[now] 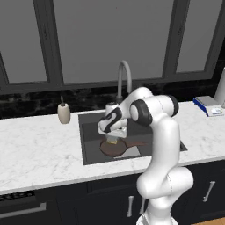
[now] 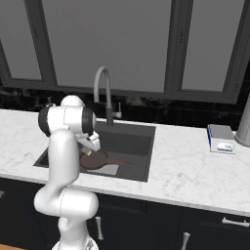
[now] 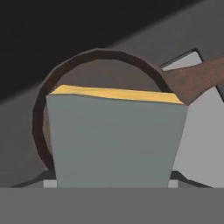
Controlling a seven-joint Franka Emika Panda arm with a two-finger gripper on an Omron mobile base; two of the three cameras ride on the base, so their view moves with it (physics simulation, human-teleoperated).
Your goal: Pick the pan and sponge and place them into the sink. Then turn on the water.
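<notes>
Two of the task's things are already over the basin: the pan (image 1: pixel 113 147) lies on the floor of the sink (image 1: pixel 89 137), its long handle running right across the pale square at the bottom, and the sponge (image 3: pixel 114 140) hangs directly above it in our gripper (image 1: pixel 113 139). In the hand view the grey-green face of the sponge sits close before the camera with a yellow edge along its top, and the pan's round rim rings it from behind. We judge the fingers to be closed on the sponge at a middling width, though their tips are hidden behind the block, so we cannot see the contact itself.

From here the first risk we see is the drop. Let go at this spot, the sponge should land in the pan, which still counts as inside the sink, but it could bounce off the rim or come to rest on the handle.

The second risk concerns the faucet (image 1: pixel 124 78), which arches up at the far edge of the sink close above our wrist. Lifting straight up could knock the arm against the spout. The water is not running yet, and we cannot make out the tap's lever clearly.
</notes>
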